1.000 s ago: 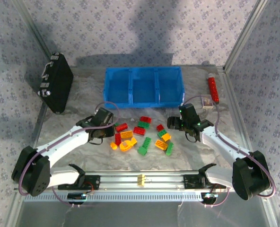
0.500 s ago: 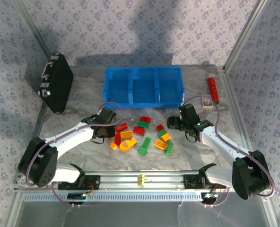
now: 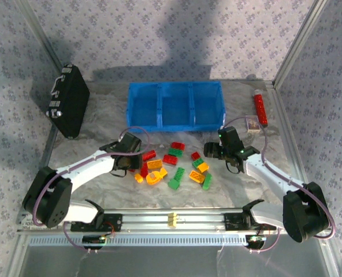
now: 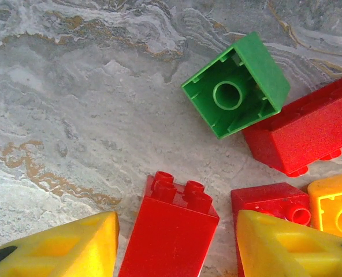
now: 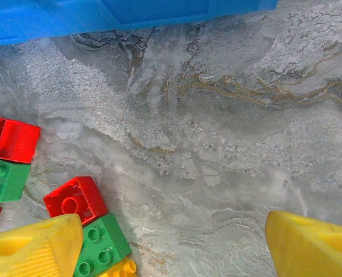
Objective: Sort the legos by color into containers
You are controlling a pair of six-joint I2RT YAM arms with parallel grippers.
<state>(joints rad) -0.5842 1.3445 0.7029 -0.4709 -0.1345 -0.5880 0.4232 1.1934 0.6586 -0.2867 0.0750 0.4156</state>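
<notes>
Red, green and yellow/orange legos lie scattered in the middle of the table [image 3: 177, 164]. My left gripper [image 3: 138, 165] is low at the pile's left edge. In the left wrist view it [image 4: 177, 231] is open, its yellow fingers [image 4: 67, 248] on either side of a tall red lego [image 4: 174, 231] with small gaps. A green lego [image 4: 237, 86] lies upside down beyond it. My right gripper [image 3: 212, 151] stands open at the pile's right edge over bare table [image 5: 177, 231]; a red lego [image 5: 75, 199] and a green lego [image 5: 101, 245] lie by its left finger [image 5: 35, 248]. The blue bin [image 3: 159, 124] holds three compartments.
A black hard case [image 3: 69, 108] leans at the back left. A red tube [image 3: 259, 108] and a small box [image 3: 253, 123] lie at the back right. One yellow fitting [image 3: 172, 219] sits on the front rail. The bin's front wall [image 5: 130, 14] is close ahead of the right gripper.
My left arm has reached a little further right and down to the pile's left edge. The right arm has barely moved.
</notes>
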